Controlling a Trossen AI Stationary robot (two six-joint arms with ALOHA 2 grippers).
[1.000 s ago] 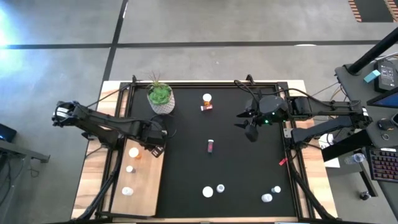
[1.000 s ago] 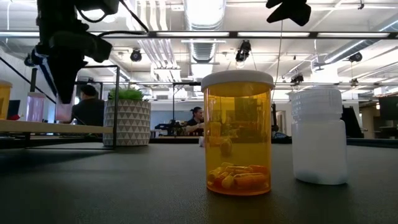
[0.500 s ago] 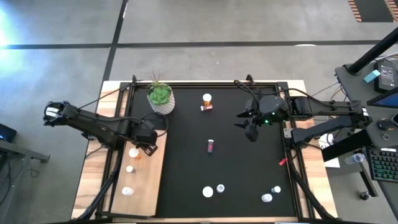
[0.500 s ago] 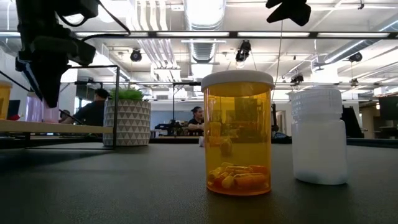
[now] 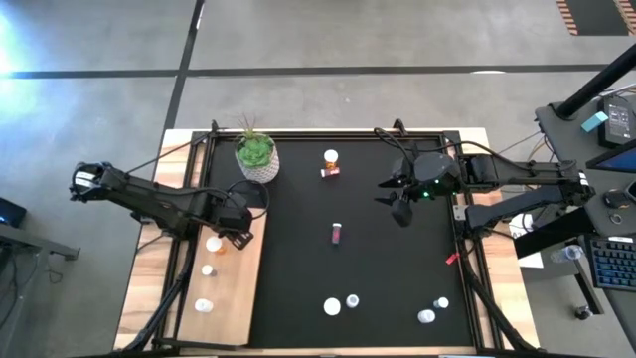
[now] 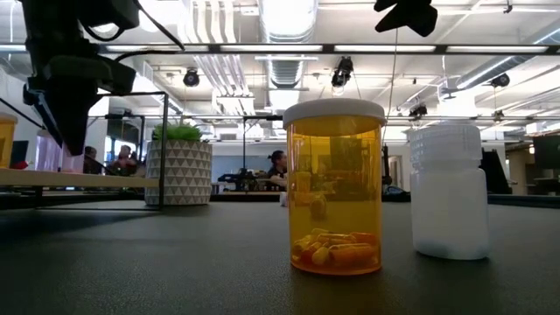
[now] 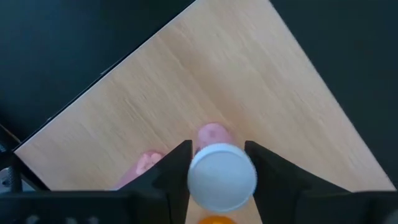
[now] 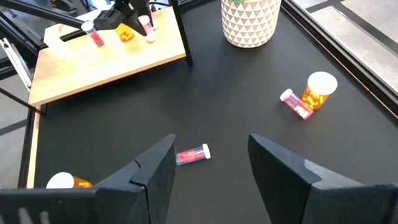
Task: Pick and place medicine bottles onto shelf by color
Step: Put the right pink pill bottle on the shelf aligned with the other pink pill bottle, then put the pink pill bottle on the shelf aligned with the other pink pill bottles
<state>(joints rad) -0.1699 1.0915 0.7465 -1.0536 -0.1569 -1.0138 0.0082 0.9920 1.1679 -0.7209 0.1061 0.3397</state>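
Ok, pink bottle (image 7: 222, 176) w/ white cap stands upright on the shelf (image 7: 236, 81), between my left gripper (image 7: 219, 163) fingers; jaws look slightly apart, a sliver of gap each side, so I judge it's a release, not a grip. Orange bottle (image 8: 124, 34) sits just beside it, another pink one (image 8: 97, 38) near, so I'm grouping by color there. Right gripper (image 8: 210, 163) hovers over the black mat (image 5: 298, 278), fingers apart, empty, waiting above a pink bottle lying on its side (image 8: 193, 154). Rest are scattered on the mat: orange (image 8: 319, 90) near the plant pot (image 8: 250, 22), orange (image 6: 335, 186) and white (image 6: 448, 188) at the near edge.
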